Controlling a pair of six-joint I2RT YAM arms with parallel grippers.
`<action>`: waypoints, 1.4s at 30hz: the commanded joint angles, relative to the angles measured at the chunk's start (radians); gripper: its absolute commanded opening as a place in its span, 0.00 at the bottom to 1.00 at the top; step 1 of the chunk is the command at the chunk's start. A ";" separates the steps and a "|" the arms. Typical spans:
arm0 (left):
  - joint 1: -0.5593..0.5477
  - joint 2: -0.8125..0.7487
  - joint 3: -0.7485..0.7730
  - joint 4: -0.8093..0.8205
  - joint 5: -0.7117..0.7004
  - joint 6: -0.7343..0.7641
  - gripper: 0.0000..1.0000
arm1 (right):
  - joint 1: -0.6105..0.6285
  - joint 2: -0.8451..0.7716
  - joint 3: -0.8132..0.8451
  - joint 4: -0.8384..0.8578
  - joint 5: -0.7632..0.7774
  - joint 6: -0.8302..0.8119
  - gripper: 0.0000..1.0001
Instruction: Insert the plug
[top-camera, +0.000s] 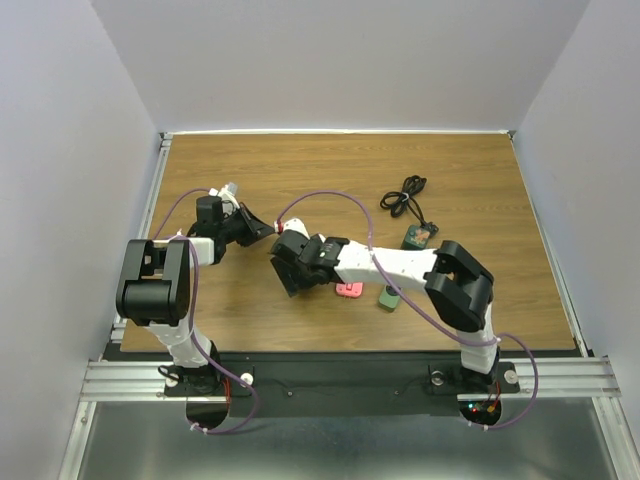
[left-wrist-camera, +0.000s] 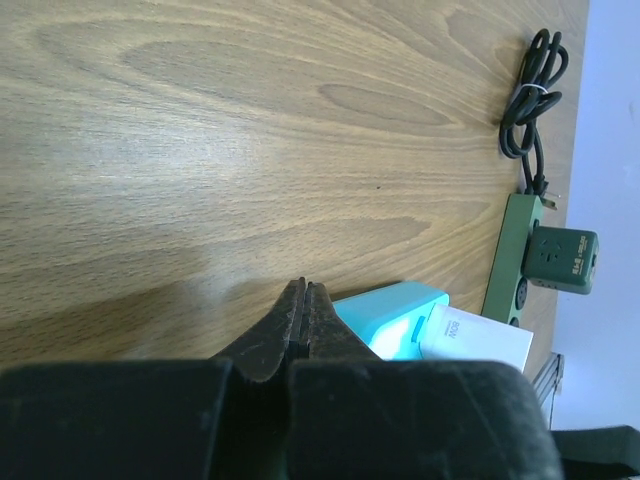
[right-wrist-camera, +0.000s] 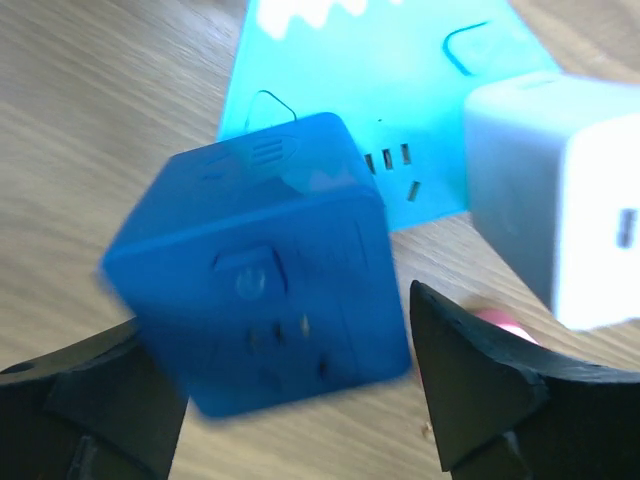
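Note:
In the right wrist view a dark blue cube plug with socket holes on its face sits between my right gripper's spread jaws. A gap shows beside the right finger, and the cube looks blurred. Behind it lies a light-blue power strip with a white adapter on it. Whether the cube is seated in the strip I cannot tell. My left gripper is shut on nothing, just left of the same strip. From above, both grippers meet mid-table and the right one hides the strip.
A green power strip carrying a green cube adapter lies at the right, with its bundled black cable behind it. A pink piece and the near end of the green strip lie beside the right forearm.

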 joint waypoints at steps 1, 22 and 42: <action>0.002 -0.052 0.044 0.019 -0.020 0.024 0.00 | -0.009 -0.130 0.051 -0.001 -0.014 -0.024 0.87; -0.373 -0.710 0.068 -0.437 -0.831 0.139 0.65 | -0.536 -0.600 -0.351 0.244 -0.213 -0.041 1.00; -1.162 -0.273 0.218 -0.604 -1.261 -0.157 0.88 | -0.758 -0.879 -0.543 0.358 -0.215 0.048 1.00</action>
